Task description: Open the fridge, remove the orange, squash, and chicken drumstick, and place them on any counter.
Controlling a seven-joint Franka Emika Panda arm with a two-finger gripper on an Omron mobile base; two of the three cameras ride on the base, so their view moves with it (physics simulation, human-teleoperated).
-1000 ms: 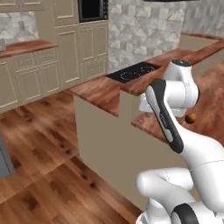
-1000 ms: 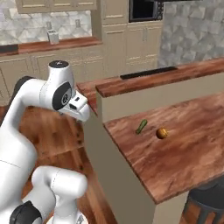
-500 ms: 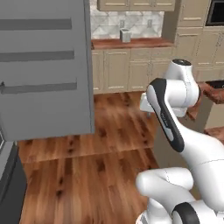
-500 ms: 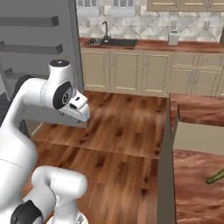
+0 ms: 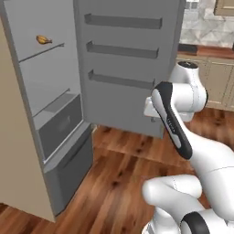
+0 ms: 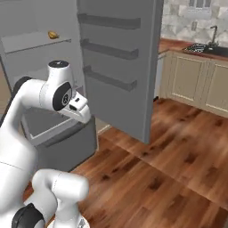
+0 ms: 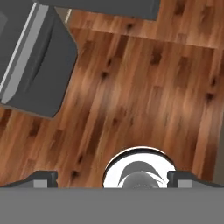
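From the left base view the fridge (image 5: 55,114) stands open with the chicken drumstick (image 5: 43,39) lying on an upper shelf (image 5: 32,54), well apart from the folded arm. The right base view shows the same drumstick (image 6: 53,34) high above the arm's wrist, so a reach could clip the open door (image 6: 120,62) or shelf edge. In the hand view the end effector (image 7: 112,178) points down at the wood floor (image 7: 131,87), fingers spread wide and empty.

The fridge (image 5: 55,114) stands open, its swung door (image 5: 128,59) apparently flanking a bare wooden floor (image 5: 114,178).
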